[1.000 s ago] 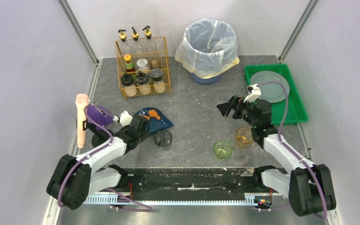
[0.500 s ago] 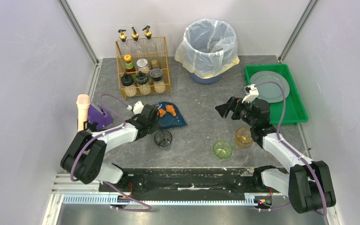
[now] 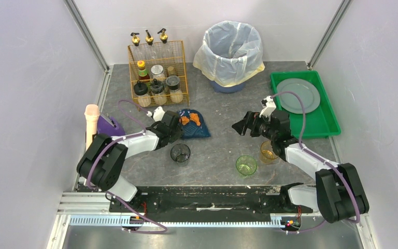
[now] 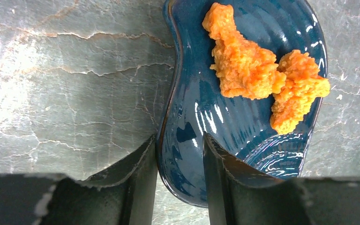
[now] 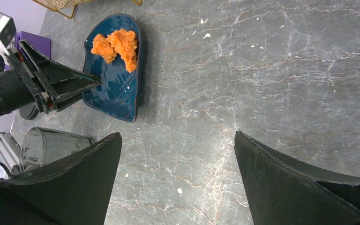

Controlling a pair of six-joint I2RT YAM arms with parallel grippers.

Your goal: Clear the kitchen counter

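Nearest my arm bases, three glasses stand on the desk (image 3: 223,106): a dark one (image 3: 180,153) left of centre, a green one (image 3: 246,165) and an amber one (image 3: 269,152) to the right.

Next out is the blue plate (image 4: 201,108), lying flat on the grey veined slab with two orange fried pieces (image 4: 243,70) on its far half. The left gripper (image 4: 178,140) is at the plate's near rim, one finger outside it and one over the inside. I cannot tell whether it pinches the rim or stands slack around it. The plate's long axis runs on from these fingers, away from the wrist.

The right gripper (image 5: 177,133) is spread wide with nothing in it. It hovers over bare desk well apart from the plate and faces it from the right. The left arm is clearly the nearer one.

Farther back are the wire rack (image 3: 158,78) of bottles, the lined bin (image 3: 232,49) and the green tray (image 3: 324,122) holding a grey plate (image 3: 298,95).

Judgement: clearing is at an early stage. The plate would go up by its near rim. From that end grip, the food at the far end may tip it.
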